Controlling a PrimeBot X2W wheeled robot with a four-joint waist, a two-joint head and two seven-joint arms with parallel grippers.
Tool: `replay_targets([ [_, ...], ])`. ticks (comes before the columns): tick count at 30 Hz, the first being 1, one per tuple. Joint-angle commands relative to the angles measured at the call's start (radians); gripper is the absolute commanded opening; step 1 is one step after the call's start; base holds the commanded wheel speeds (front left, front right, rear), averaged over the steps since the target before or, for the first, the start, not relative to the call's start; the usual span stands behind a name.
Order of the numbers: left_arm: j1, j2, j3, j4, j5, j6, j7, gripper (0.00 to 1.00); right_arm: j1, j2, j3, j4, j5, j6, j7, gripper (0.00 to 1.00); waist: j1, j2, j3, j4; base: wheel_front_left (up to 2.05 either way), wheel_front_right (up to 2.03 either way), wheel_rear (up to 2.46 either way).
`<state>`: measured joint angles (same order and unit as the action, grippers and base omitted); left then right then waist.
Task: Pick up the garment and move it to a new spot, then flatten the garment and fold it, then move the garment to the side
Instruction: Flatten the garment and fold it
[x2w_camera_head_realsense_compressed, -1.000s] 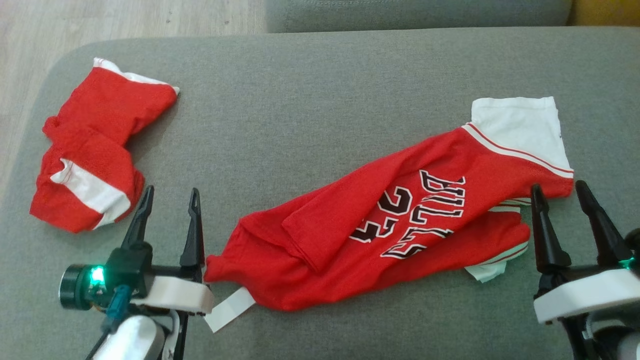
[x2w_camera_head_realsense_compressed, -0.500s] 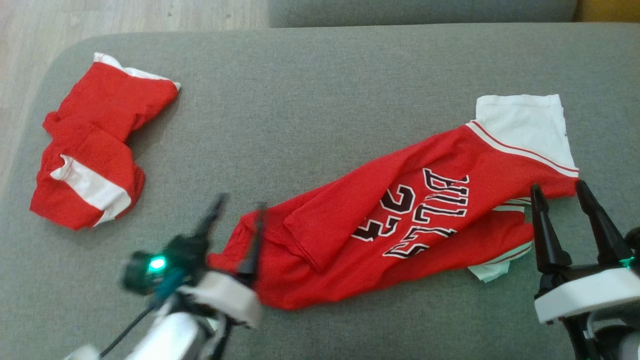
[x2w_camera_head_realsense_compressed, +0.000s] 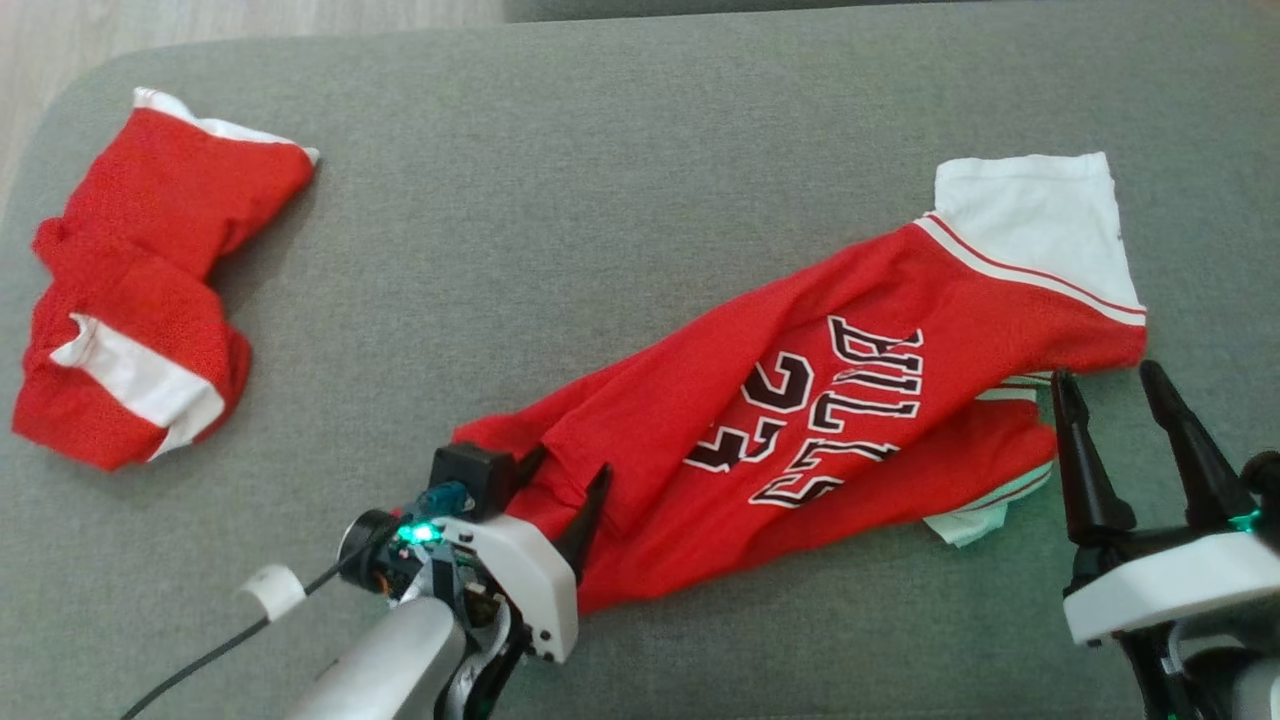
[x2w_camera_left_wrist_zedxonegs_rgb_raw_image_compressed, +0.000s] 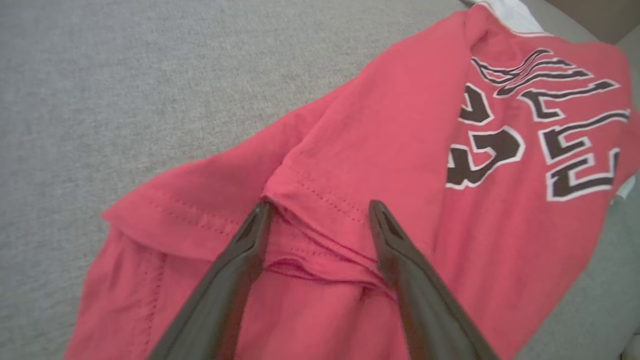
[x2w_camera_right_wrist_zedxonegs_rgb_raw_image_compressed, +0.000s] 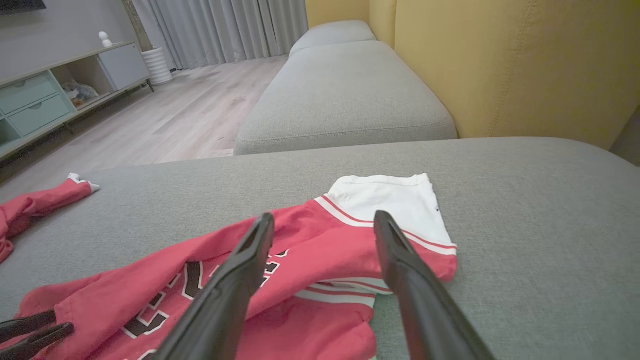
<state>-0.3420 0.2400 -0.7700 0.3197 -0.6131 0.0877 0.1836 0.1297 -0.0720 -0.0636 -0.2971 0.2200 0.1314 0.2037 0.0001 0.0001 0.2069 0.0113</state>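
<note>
Left pincer (x2w_camera_left_wrist_zedxonegs_rgb_raw_image_compressed: 319, 204) (spread wide) over red jersey (x2w_camera_left_wrist_zedxonegs_rgb_raw_image_compressed: 400, 150)

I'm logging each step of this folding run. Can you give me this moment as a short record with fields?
surface: grey fabric cushion
task garment: red jersey with black lettering and white sleeve, rumpled
left gripper: open, straddling the jersey's hem fold
right gripper: open, beside the sleeve end, holding nothing
other item: crumpled red-and-white garment at left

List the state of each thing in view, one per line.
Jersey: rumpled, folded over itself, print up, lying on cushion.
Second red garment: bunched, lying apart at cushion's left.
Left gripper: open, fingers straddling jersey's hem.
Right gripper: open, empty, by jersey's white end.
</note>
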Motion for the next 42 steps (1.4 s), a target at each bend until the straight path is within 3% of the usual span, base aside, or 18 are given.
replay_targets([
  [1, -0.052, 0.004, 0.047, -0.007, -0.005, -0.004, -0.005, 1.0, -0.045, -0.019, 0.02, -0.031, 0.006, -0.001, -0.004, 1.0, -0.0001, -0.0001, 0.005, -0.006, 0.0, 0.0, 0.0],
  [7, -0.075, -0.01, 0.05, 0.059, -0.016, -0.019, -0.02, 1.0, -0.05, -0.018, 0.017, -0.021, 0.011, -0.001, -0.009, 1.0, -0.0001, -0.0001, 0.015, -0.015, 0.0, 0.0, 0.0],
  [8, -0.08, -0.013, 0.047, 0.063, -0.015, -0.024, -0.026, 0.55, -0.05, -0.017, 0.017, -0.02, 0.012, -0.001, -0.009, 1.0, -0.0001, -0.0001, 0.016, -0.015, 0.0, 0.0, 0.0],
  [9, -0.085, -0.015, 0.044, 0.065, -0.011, -0.029, -0.032, 0.31, -0.051, -0.017, 0.016, -0.018, 0.013, -0.001, -0.009, 1.0, -0.0001, -0.0001, 0.016, -0.015, 0.0, 0.0, 0.0],
  [10, -0.088, -0.016, 0.04, 0.067, -0.011, -0.034, -0.032, 0.0, -0.053, -0.018, 0.015, -0.017, 0.013, -0.001, -0.009, 1.0, -0.0001, -0.0001, 0.016, -0.015, 0.0, 0.0, 0.0],
  [13, -0.097, -0.012, 0.035, 0.057, 0.005, -0.032, -0.051, 0.0, -0.058, -0.023, 0.006, -0.008, 0.016, -0.001, -0.009, 1.0, -0.0001, -0.0001, 0.014, -0.013, 0.0, 0.0, 0.0],
  [18, -0.101, 0.025, 0.046, -0.017, 0.046, 0.014, -0.085, 0.0, -0.111, -0.064, -0.041, 0.063, 0.042, -0.001, 0.002, 1.0, -0.0001, -0.0001, 0.011, -0.011, 0.0, 0.0, 0.0],
  [26, -0.122, 0.078, 0.067, -0.159, 0.095, 0.078, -0.083, 0.0, -0.319, -0.226, -0.078, 0.371, 0.133, -0.001, 0.036, 1.0, -0.0001, -0.0001, 0.054, 0.012, 0.0, 0.0, 0.0],
  [31, -0.143, 0.087, 0.06, -0.217, 0.115, 0.088, -0.074, 0.0, -0.482, -0.329, -0.022, 0.6, 0.202, -0.001, 0.041, 1.0, -0.0001, -0.0001, 0.103, 0.041, 0.0, 0.0, 0.0],
  [42, -0.201, 0.066, 0.043, -0.27, 0.145, 0.095, -0.074, 0.0, -0.777, -0.477, 0.152, 0.911, 0.33, -0.001, 0.094, 1.0, -0.0001, -0.0001, 0.232, 0.105, 0.0, 0.0, 0.0],
])
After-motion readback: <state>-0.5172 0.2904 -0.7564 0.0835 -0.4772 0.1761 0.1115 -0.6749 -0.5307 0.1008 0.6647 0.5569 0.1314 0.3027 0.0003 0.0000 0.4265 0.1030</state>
